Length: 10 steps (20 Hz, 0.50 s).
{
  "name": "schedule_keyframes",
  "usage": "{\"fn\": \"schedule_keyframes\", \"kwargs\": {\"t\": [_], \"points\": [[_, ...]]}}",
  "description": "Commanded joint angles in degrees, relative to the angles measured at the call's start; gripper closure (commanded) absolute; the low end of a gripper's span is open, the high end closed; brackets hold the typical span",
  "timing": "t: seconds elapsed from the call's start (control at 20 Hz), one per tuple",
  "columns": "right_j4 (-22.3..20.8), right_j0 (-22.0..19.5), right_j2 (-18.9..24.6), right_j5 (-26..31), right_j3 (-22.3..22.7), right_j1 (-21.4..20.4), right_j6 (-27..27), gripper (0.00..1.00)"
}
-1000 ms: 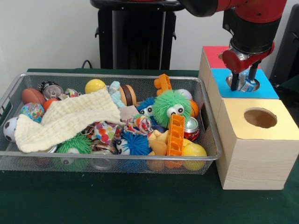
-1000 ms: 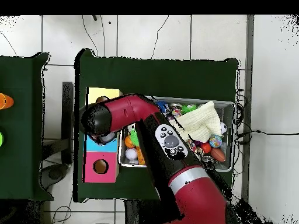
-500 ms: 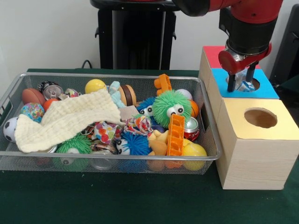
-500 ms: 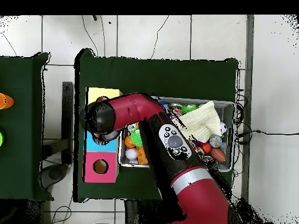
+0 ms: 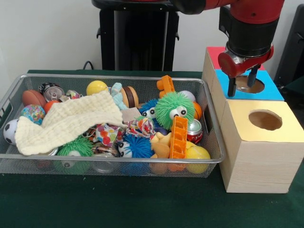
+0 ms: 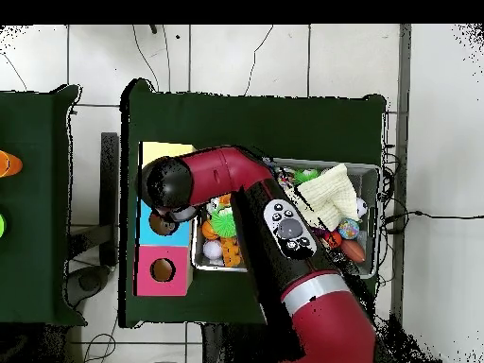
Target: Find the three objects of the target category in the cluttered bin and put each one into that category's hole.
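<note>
While the red and black arm (image 5: pixel 247 23) reaches down from the upper right of the front view, its gripper (image 5: pixel 240 84) hangs just above the hole (image 5: pixel 250 84) in the blue-topped box (image 5: pixel 270 88), with the fingers (image 5: pixel 231 87) spread apart and nothing held between them. That box stands between the red-topped box (image 5: pixel 216 54) behind it and the yellow-topped box (image 5: pixel 261 142) in front, all three just beside the cluttered bin (image 5: pixel 14 95) on the green table (image 5: pixel 142 209). Inside the bin lie a cream cloth (image 5: pixel 66 121), a green fuzzy toy with eyes (image 5: pixel 174 108), an orange ladder-shaped block (image 5: pixel 179 137), a yellow ball (image 5: pixel 96 87) and a soccer ball (image 5: pixel 10 130). Seen from overhead, the arm (image 6: pixel 222 175) bends across the bin (image 6: pixel 371 175), and its black end covers part of the blue-topped box (image 6: pixel 151 236); the hole (image 6: pixel 162 227) shows at its edge. Whether the gripper is spread or closed cannot be told from this view.
</note>
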Motion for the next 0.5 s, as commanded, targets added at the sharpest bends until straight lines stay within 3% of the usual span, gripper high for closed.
{"fn": "schedule_keyframes", "kwargs": {"t": [0.05, 0.2, 0.35, 0.5], "points": [[0.59, -2.55, -2.88, -1.57, -2.20, -0.44, 4.94, 0.00], [1.11, -2.77, -2.72, -1.92, -1.02, -1.77, 5.34, 0.00], [2.25, -3.95, -1.13, -7.71, 0.61, -2.70, 6.70, 0.00], [2.50, -4.04, -1.01, -7.56, 0.98, -3.88, 6.45, 0.00]]}}
